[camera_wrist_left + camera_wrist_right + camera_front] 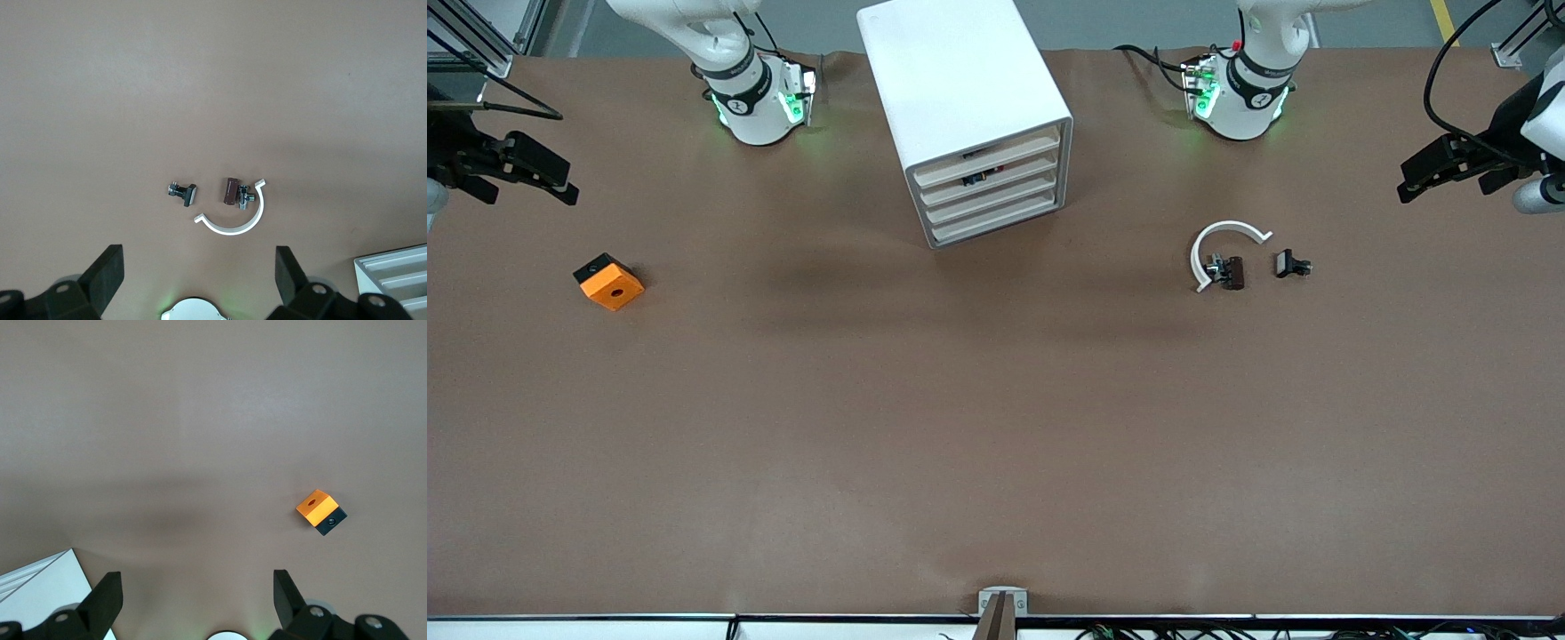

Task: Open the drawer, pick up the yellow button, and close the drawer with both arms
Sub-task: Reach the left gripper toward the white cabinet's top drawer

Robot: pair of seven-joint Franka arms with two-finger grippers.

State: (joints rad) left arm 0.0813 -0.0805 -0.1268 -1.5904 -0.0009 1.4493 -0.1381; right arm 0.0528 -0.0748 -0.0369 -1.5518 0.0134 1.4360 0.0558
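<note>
The white cabinet (pixel 960 89) stands at mid-table near the arms' bases, and its four beige-edged drawers (pixel 996 187) are all shut. Small dark parts show through the slits by the upper drawers; the button cannot be made out. My left gripper (pixel 1423 173) is open and empty, over the left arm's end of the table. In the left wrist view (pixel 199 260) it has a white curved strip and two clips between its fingers and the cabinet's corner (pixel 400 273) at the edge. My right gripper (pixel 560 178) is open and empty over the right arm's end; its wrist view (pixel 197 581) shows the cabinet (pixel 40 593) at the edge.
An orange square block (pixel 609 282) with a hole lies toward the right arm's end, also in the right wrist view (pixel 321 511). A white curved strip (pixel 1227 233) with a black clip (pixel 1227 271) and a second clip (pixel 1292 264) lie toward the left arm's end, also in the left wrist view (pixel 233 227).
</note>
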